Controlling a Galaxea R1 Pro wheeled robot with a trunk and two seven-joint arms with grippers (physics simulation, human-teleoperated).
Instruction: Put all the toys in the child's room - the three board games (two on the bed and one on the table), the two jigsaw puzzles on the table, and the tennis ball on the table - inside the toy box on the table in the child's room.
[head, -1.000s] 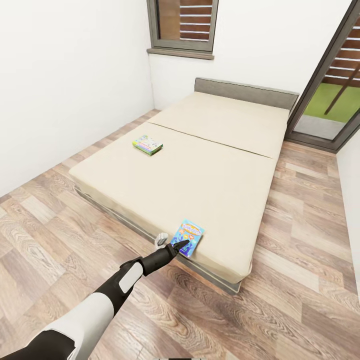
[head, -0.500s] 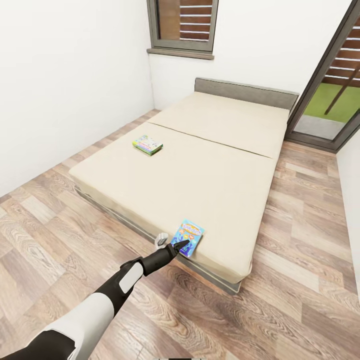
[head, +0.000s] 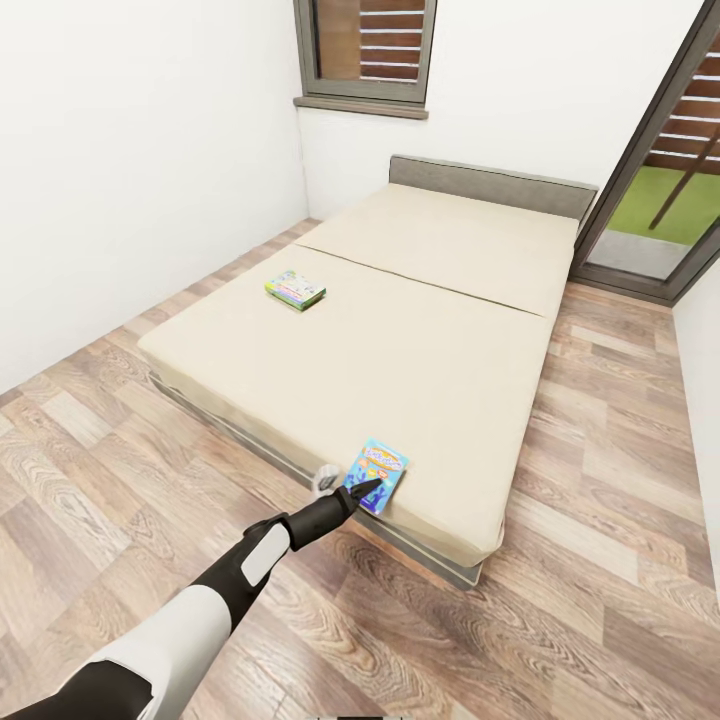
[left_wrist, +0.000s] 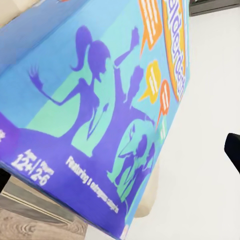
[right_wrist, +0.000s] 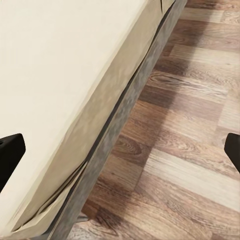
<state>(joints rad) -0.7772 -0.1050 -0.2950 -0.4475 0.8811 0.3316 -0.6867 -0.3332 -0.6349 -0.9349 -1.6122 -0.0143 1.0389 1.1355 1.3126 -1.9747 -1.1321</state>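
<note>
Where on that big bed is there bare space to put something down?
Most of the bed is bare: the whole stretch between the small board game near its left edge and the blue Balderdash box at the near edge, and up to the headboard. It is crowded only where the left gripper meets the blue box.

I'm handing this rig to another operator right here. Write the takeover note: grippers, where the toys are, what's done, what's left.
Left gripper: reached out to the near edge of the bed, at the blue Balderdash box; whether it has closed on it cannot be told.
Right gripper: open, empty, over the bed's edge and the wood floor.
Toys: Balderdash lies at the bed's near edge; the small board game lies farther back on the bed.
Done: nothing visibly boxed.
Left: both bed games still to carry; table, toy box and the other toys are out of sight.
</note>
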